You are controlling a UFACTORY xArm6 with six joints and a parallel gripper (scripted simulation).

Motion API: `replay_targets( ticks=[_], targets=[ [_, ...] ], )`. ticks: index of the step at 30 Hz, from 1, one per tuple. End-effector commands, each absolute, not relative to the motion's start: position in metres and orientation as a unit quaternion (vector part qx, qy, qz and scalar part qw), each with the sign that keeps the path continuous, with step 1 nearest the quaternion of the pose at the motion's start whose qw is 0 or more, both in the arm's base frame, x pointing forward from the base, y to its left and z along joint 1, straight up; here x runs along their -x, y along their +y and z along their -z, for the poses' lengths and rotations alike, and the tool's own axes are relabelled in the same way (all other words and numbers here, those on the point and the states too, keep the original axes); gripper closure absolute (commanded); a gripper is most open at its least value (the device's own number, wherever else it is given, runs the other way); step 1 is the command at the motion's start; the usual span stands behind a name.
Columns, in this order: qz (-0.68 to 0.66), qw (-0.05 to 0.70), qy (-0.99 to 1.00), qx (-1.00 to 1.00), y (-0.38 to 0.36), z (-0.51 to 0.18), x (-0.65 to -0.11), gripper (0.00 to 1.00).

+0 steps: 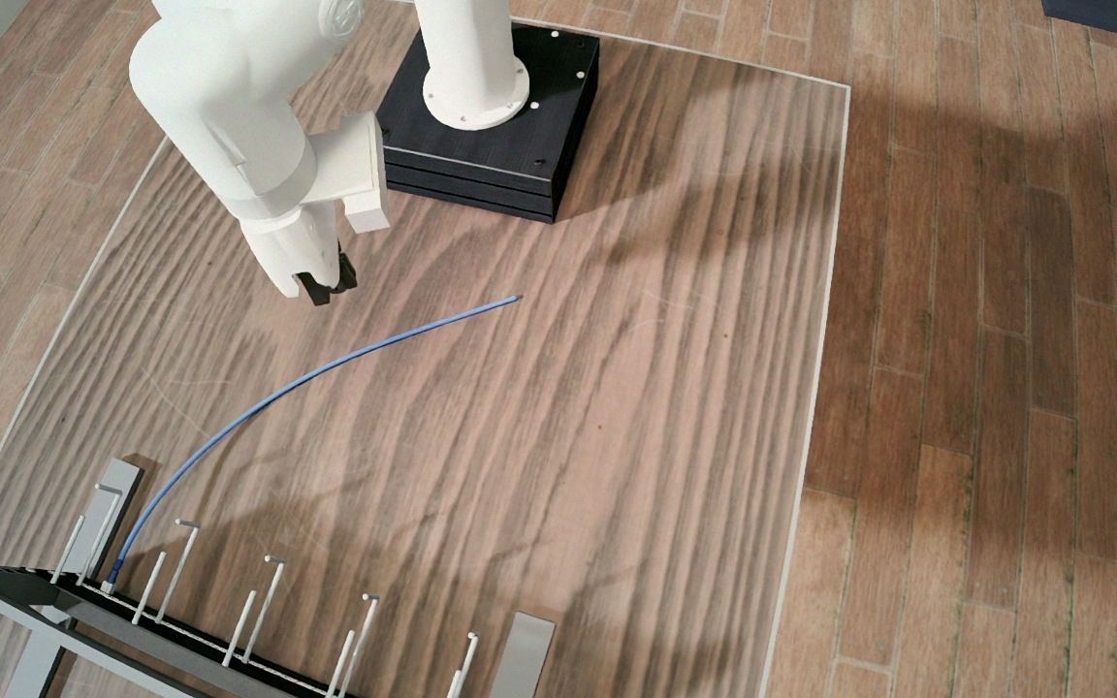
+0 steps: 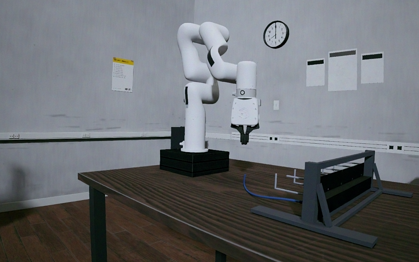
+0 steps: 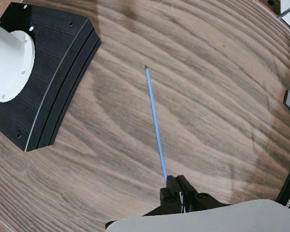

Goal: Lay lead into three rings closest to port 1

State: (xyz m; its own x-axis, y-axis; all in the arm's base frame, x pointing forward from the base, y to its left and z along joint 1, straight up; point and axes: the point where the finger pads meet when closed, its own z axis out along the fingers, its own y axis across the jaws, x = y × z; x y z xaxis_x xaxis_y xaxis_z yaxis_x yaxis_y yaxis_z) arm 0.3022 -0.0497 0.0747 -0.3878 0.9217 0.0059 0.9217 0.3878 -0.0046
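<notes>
One clenched, empty pincer (image 2: 244, 138) hangs well above the table-lying lead (image 1: 285, 390).

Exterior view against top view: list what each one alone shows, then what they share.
Only the exterior view shows the round wall clock, the wall posters, and how high the black-fingered hand hangs above the dark wooden table.

Only the top view shows the thin blue lead's whole curve to its free end.

Both show the shut, empty hand, the lead, the grey free-standing rack and the black arm base.
</notes>
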Motion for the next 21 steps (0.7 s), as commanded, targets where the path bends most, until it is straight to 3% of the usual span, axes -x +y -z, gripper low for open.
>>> replay_targets(
  ticks=[1, 21],
  targets=[
    [0.0, 0.002, -0.833, 0.553, -0.0499, -0.0757, -0.3035, 1.0],
    [0.0, 0.002, -0.862, 0.507, -0.0433, -0.0757, -0.3025, 1.0]
  ],
)
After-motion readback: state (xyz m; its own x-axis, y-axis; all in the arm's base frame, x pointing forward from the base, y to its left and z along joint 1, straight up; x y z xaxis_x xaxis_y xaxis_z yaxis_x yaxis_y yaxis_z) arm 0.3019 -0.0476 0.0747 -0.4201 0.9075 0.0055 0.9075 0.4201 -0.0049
